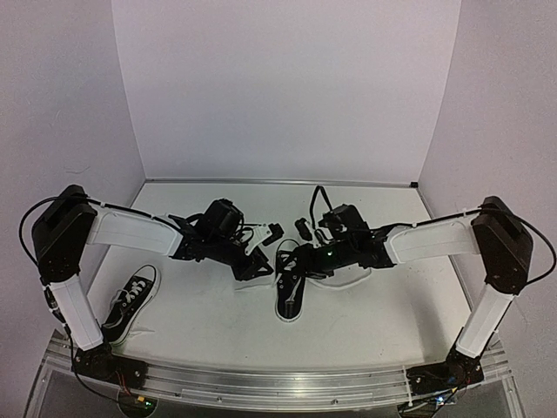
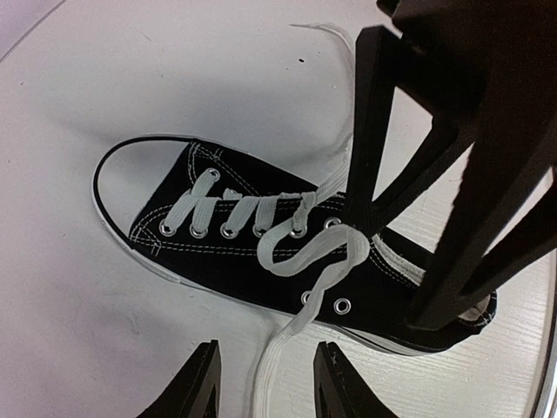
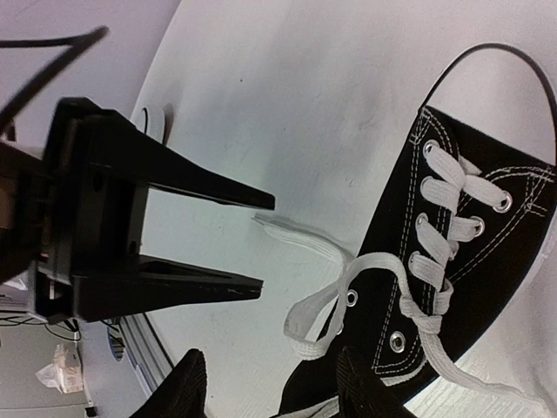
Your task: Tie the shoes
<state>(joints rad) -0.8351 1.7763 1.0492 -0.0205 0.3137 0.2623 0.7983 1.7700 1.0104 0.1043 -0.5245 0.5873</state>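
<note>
1. Centre shoe [image 1: 290, 296]: black canvas, white sole edge, white laces [image 2: 305, 252] loosely looped, untied.
2. Second shoe [image 1: 129, 305]: well left of the centre shoe.
3. Left gripper [image 2: 267, 374] and right gripper [image 3: 270, 366]: both spread, flanking the centre shoe.

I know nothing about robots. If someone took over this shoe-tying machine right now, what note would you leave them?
Left gripper: open, a loose lace lying between its fingers, not pinched.
Right gripper: open, holding nothing, just above the same lace.
Middle shoe: under both grippers; lace loosely crossed, no bow.
Second shoe: near the left arm base, no gripper at it.
Done: no knot visible. Left: bow on the middle shoe; check the second.
</note>
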